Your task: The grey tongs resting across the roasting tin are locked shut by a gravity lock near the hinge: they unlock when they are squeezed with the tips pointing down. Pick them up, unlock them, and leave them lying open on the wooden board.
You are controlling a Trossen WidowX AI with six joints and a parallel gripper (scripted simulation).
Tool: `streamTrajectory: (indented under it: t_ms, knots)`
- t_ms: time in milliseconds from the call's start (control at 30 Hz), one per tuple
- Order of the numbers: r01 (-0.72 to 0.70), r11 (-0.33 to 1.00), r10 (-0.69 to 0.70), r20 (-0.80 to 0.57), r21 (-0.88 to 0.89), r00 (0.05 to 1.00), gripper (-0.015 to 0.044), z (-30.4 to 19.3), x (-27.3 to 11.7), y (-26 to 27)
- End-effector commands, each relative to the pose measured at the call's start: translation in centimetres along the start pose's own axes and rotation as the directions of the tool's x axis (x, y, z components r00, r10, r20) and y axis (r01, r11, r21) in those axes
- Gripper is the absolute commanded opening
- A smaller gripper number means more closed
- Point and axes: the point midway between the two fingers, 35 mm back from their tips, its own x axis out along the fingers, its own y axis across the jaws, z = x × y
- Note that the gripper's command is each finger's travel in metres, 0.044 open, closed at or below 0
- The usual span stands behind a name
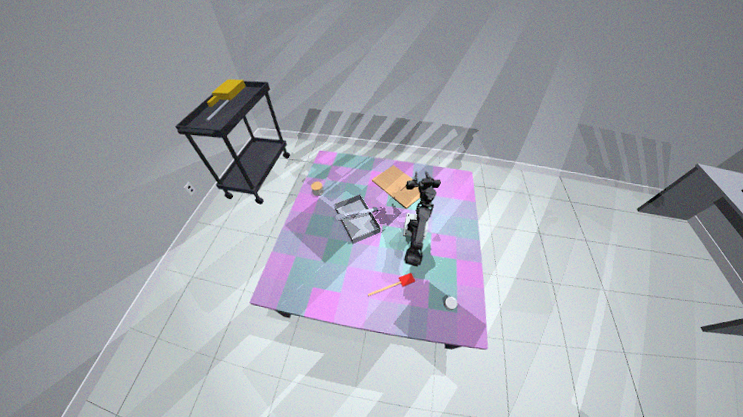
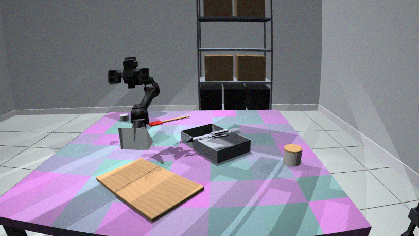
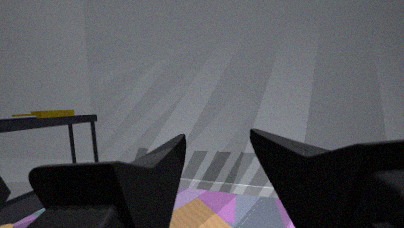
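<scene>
The grey tongs point(image 1: 356, 213) point(image 2: 219, 134) lie across the roasting tin point(image 2: 234, 150), with their arms close together. One end reaches over the rim on the side nearer the arm's base. The wooden board point(image 1: 391, 180) point(image 2: 152, 187) lies flat on the table; part of it shows low in the wrist view point(image 3: 197, 215). My gripper point(image 2: 128, 75) point(image 3: 217, 136) is partly open and empty. It is raised high above the table, pointing roughly level towards the board's side of the table, well away from the tongs.
A pale block point(image 2: 133, 139) stands at the arm's base. A jar with a wooden lid point(image 1: 316, 188) point(image 2: 292, 155) stands beyond the tin. A red spatula point(image 1: 407, 279) point(image 2: 155, 123) and a small white round object point(image 1: 451, 303) point(image 2: 124, 117) lie behind the arm.
</scene>
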Motion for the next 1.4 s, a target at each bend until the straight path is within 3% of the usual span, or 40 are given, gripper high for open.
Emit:
streamTrajectory:
  t_ms: [0,233,567,1033,1233,1367]
  knots:
    - [-0.132,0.928,0.205,-0.183,0.348,0.961,0.026,-1.4,2.1,7.3]
    - [-0.059,0.81,0.325,-0.362,0.584,0.874,0.026,-4.2,2.5,13.5]
    - [0.273,0.635,0.395,-0.607,0.723,0.69,0.026,-9.1,0.9,21.5]
    - [0.788,0.379,0.286,-0.871,0.485,0.399,0.026,-17.3,-5.1,29.7]
    - [0.92,0.22,0.178,-0.941,0.324,0.289,0.026,-21.0,-8.6,31.8]
    - [0.942,0.173,0.147,-0.953,0.288,0.265,0.026,-21.9,-9.5,32.2]
